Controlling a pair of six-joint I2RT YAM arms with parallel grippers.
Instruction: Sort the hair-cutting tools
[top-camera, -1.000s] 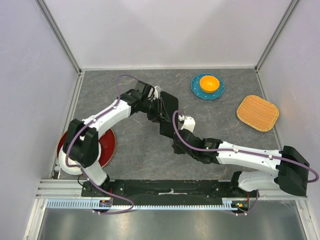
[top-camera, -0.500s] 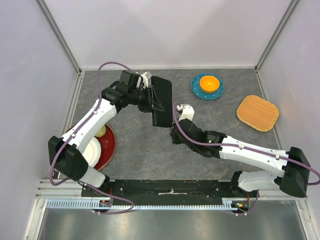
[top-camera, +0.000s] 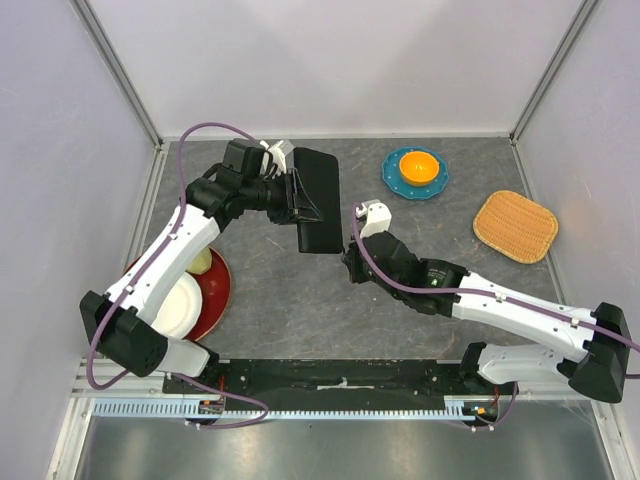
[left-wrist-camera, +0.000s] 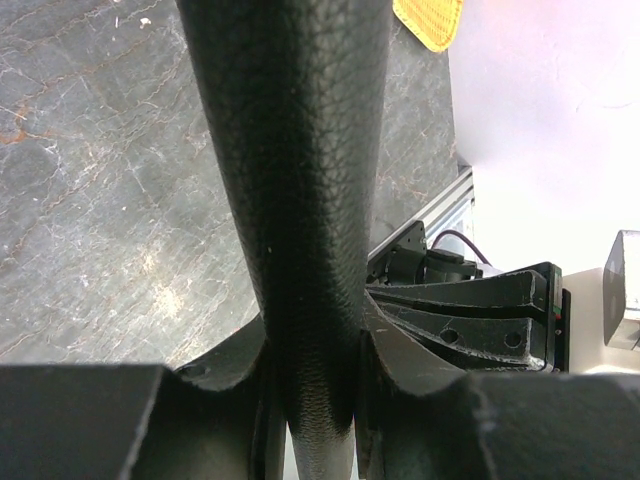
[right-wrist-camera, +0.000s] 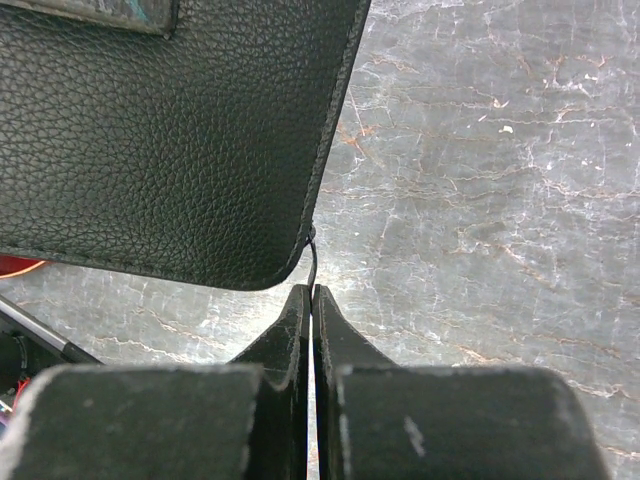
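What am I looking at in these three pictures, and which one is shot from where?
A white left arm and right arm are bolted at the near edge of a grey table. The wide picture looks down from above. The other two come from a camera on each wrist, so the dark shapes at the bottom are that arm's own fingers. The left gripper clamps a black case by one edge. The right gripper is shut at the case's lower corner, where a thin black strand runs to its tips. On the table lie a red plate, a teal dish holding an orange bowl, and a woven yellow mat. No scissors or combs show.
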